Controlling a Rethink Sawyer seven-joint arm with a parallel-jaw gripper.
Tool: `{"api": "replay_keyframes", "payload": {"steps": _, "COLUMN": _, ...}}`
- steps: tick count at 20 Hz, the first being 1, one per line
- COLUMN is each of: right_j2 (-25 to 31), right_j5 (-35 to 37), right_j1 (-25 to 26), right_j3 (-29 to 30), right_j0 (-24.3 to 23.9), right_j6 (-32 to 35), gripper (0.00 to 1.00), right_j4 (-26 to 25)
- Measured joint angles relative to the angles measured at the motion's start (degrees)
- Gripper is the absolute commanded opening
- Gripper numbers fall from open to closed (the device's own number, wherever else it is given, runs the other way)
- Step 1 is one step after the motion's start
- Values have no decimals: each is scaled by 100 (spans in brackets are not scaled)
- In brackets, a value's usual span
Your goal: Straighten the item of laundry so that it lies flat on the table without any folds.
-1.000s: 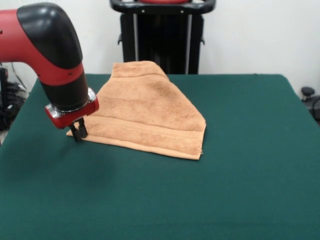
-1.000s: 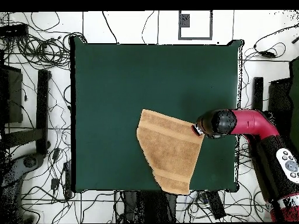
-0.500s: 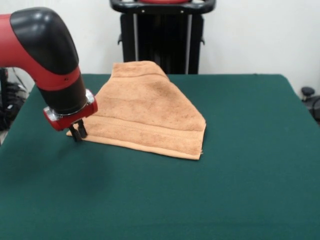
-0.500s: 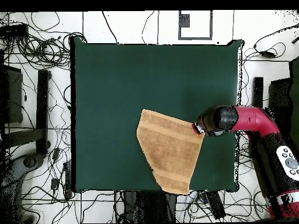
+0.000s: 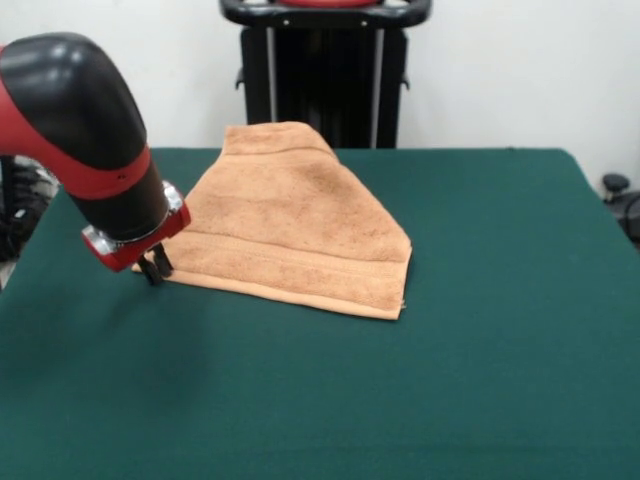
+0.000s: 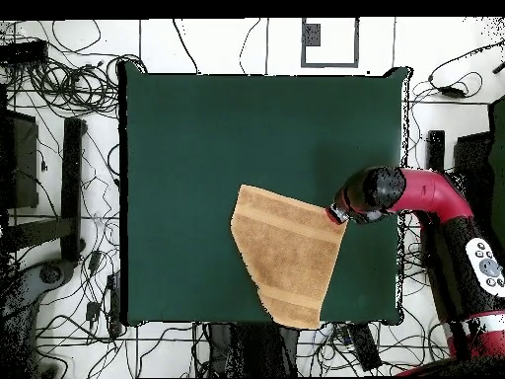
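Note:
The item of laundry (image 5: 295, 225) is an orange-tan towel lying on the green table (image 5: 480, 350), toward its far side. It shows a slanted outline, with one side folded in along a diagonal, and its far end reaches the table's edge. My gripper (image 5: 155, 268) stands at the towel's near left corner, down at table level, its two dark fingers close together on that corner. In the overhead view the item of laundry (image 6: 289, 255) lies at the lower middle of the table (image 6: 217, 138), with my gripper (image 6: 335, 215) at its upper right corner.
The black pedestal (image 5: 325, 70) rises just behind the towel's far end. Cables (image 6: 59, 79) cover the floor on all sides of the table. The arm's red and black links (image 6: 424, 197) reach in over the table's right edge in the overhead view.
The arm's upper link has swung and tilted a little, while the fingertips stay at the same towel corner. The towel has not shifted.

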Motion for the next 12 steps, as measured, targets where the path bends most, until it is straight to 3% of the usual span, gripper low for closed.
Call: {"api": "replay_keyframes", "payload": {"steps": 12, "right_j2": 67, "right_j5": 304, "right_j1": 103, "right_j3": -212, "right_j0": 1, "right_j6": -1108, "gripper": 0, "right_j4": -2}}
